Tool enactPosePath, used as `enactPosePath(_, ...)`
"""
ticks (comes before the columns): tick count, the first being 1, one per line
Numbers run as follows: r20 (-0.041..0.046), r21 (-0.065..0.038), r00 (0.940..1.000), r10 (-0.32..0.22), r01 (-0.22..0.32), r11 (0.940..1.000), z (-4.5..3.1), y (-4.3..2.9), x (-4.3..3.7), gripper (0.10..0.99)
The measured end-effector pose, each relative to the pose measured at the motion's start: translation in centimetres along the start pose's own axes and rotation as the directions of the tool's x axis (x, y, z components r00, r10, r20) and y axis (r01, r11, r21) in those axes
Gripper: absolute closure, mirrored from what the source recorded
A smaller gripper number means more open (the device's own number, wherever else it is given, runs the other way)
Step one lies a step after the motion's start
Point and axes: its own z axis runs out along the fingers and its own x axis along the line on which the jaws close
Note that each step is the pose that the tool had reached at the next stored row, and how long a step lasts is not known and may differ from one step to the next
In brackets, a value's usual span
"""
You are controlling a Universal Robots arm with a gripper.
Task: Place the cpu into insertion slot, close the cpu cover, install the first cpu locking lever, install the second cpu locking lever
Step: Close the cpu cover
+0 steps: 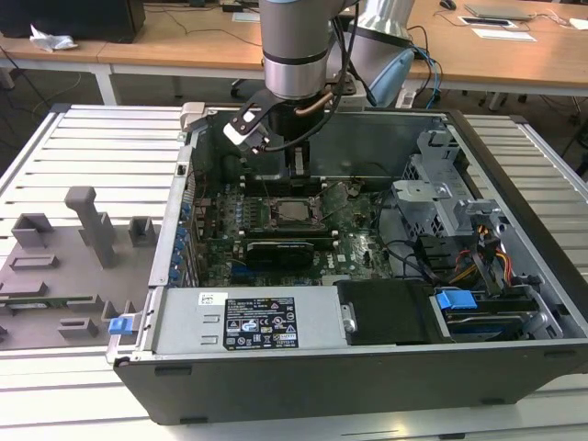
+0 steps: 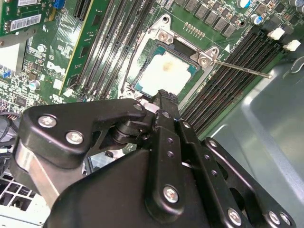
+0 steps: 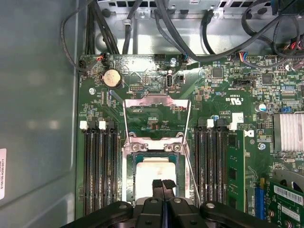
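A table point(image 1: 92, 138) with a top of pale metal slats carries everything. An open computer case point(image 1: 367, 377) lies on its side across the table's middle and the exterior view's right, reaching near the front edge. Just beside it, toward the exterior view's left, a flat grey tray point(image 1: 37, 303) rests on the slats, with several grey blocks point(image 1: 87, 216) standing upright on it.

the open-topped dark grey metal computer case point(image 1: 322, 390) leaves the green motherboard point(image 3: 228, 95) reachable from above. the black gripper point(image 3: 164, 184), fingers pressed together, fills the room over the square black insertion slot point(image 3: 152, 148). the raised grey metal cpu cover frame point(image 3: 156, 98) stands at one edge of it. rows of black memory slots point(image 3: 102, 171) flank it. a thin steel lever rod point(image 2: 242, 68) juts out. black cables point(image 3: 142, 23) crowd the board's edge.
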Motion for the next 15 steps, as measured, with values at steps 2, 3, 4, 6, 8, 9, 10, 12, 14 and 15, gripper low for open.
enactPosePath(2,0.0005,0.000,1.0000,0.000,0.000,1.0000,-0.13,0.01,-0.01,0.980)
enactPosePath(3,0.0002,0.000,1.0000,0.000,0.000,1.0000,-0.50,0.04,0.00,0.980)
enactPosePath(4,0.0002,0.000,1.0000,0.000,0.000,1.0000,-0.80,0.07,0.01,0.980)
enactPosePath(6,0.0002,0.000,1.0000,0.000,0.000,1.0000,-1.83,0.16,0.02,0.980)
enactPosePath(8,0.0001,0.000,1.0000,0.000,0.000,1.0000,-1.95,0.21,0.02,0.980)
enactPosePath(9,0.0002,0.002,1.0000,0.000,0.000,1.0000,-1.94,0.40,0.00,0.980)
enactPosePath(10,0.0001,0.004,1.0000,0.000,0.000,1.0000,-1.92,0.61,-0.02,0.980)
enactPosePath(12,0.0003,0.010,1.0000,0.000,0.000,0.9999,-1.84,1.52,-0.12,0.980)
enactPosePath(14,0.0003,0.014,1.0000,0.000,0.000,0.9999,-1.77,2.28,-0.16,0.980)
enactPosePath(15,0.0002,0.017,1.0000,0.000,0.000,0.9999,-1.71,2.93,-0.19,0.980)
